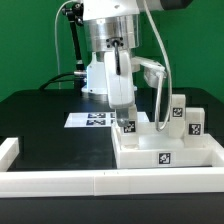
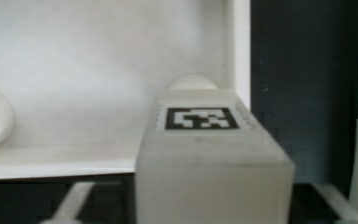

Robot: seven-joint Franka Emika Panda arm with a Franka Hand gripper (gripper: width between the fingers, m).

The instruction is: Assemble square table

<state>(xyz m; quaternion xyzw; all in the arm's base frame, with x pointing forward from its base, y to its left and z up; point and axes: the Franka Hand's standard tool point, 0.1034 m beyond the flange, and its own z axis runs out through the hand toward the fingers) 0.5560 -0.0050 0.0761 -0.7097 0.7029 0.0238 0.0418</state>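
Hovering jaws [image 1: 123, 115]: hung low over one corner of the square table top [image 1: 190, 156], spread to either side of a leg [image 2: 206, 155]; dark gaps showed on both sides in the wrist view, so judged open with nothing gripped.
Leg under the jaws: stood upright on the top, tag facing sideways, close to the raised rim; probably set there so its foot met a corner mounting point, though the joint itself stayed hidden.
Table top: lay flat on the black desk [image 1: 50, 140], toward the exterior view's right, pushed near the white border rail [image 1: 60, 182], likely for bracing.
Other legs [image 1: 176, 112]: two stood upright farther along the top, well apart from the jaws.
Marker board [image 1: 93, 120]: lay flat behind, untouched.
Risk: looked unseated, could tip if brushed.
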